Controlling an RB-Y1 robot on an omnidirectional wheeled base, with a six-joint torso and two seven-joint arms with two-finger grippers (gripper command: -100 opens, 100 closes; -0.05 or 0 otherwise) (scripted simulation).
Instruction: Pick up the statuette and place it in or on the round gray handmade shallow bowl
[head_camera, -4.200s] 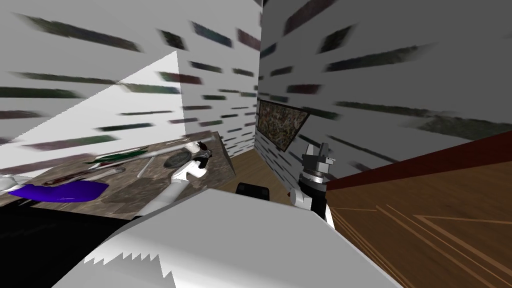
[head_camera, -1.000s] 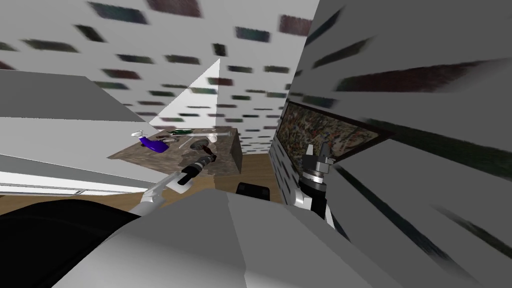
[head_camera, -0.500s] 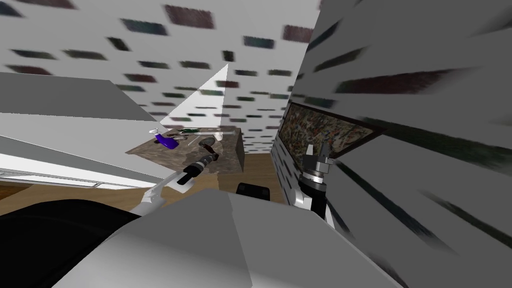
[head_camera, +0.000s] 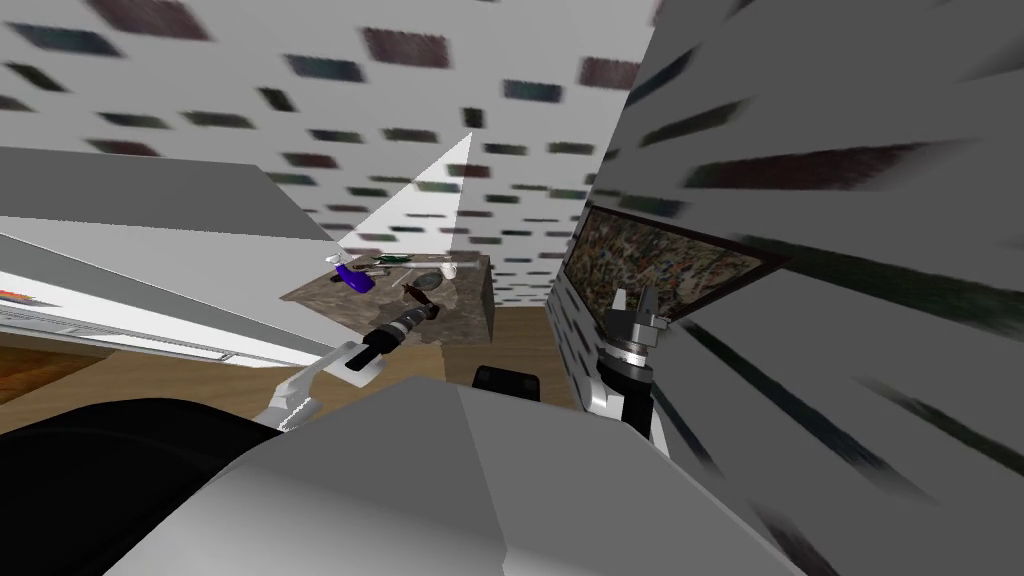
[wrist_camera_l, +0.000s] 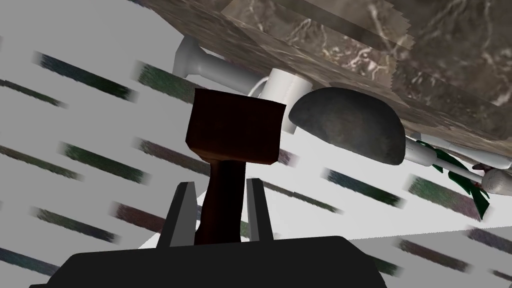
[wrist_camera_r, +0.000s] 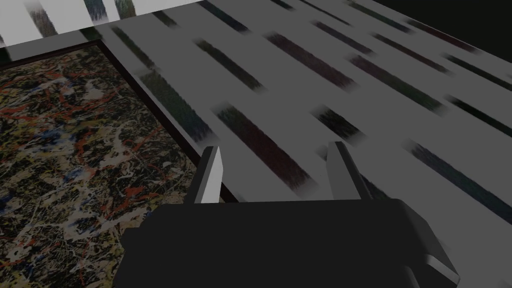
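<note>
At centre frame in the head view, your left pincer grips the dark brown statuette, held near the grey bowl on the marble worktop. Right of centre, your right pincer stands wide.

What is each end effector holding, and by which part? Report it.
The left end effector clamps the dark brown statuette by its narrow stem, blocky end beyond the fingers. The right end effector is open, holding nothing.
</note>
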